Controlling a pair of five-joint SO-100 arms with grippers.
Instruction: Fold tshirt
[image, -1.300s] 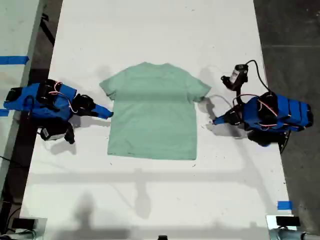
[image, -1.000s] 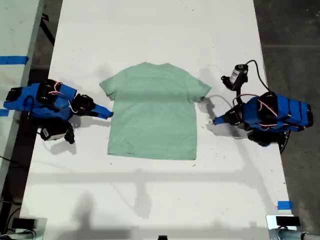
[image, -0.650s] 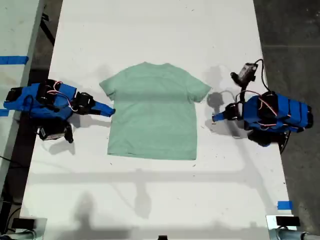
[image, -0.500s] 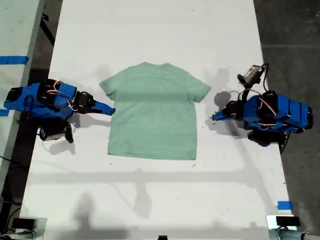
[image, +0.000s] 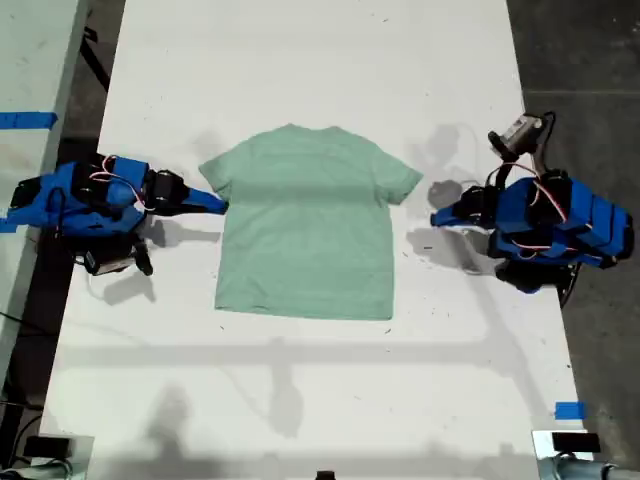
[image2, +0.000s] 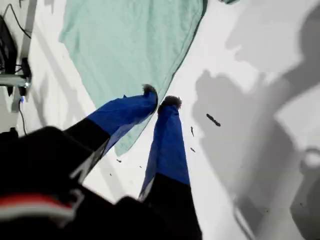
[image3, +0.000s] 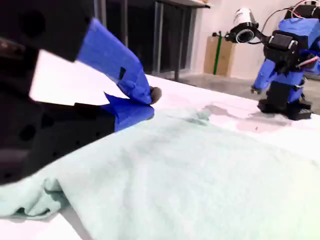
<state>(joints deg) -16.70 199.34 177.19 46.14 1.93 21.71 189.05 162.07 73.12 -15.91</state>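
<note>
Mint-green tshirt (image: 308, 222) flat, collar toward exterior view's top.

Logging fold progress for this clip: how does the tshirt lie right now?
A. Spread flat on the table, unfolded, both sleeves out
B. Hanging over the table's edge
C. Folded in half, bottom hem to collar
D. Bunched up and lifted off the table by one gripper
A: in the exterior view the tshirt lies spread open on the white table, both sleeves out and no part doubled over or raised.

white table (image: 320, 60), blue tape (image: 569, 410), perhaps cardboard (image3: 218, 55)
</note>
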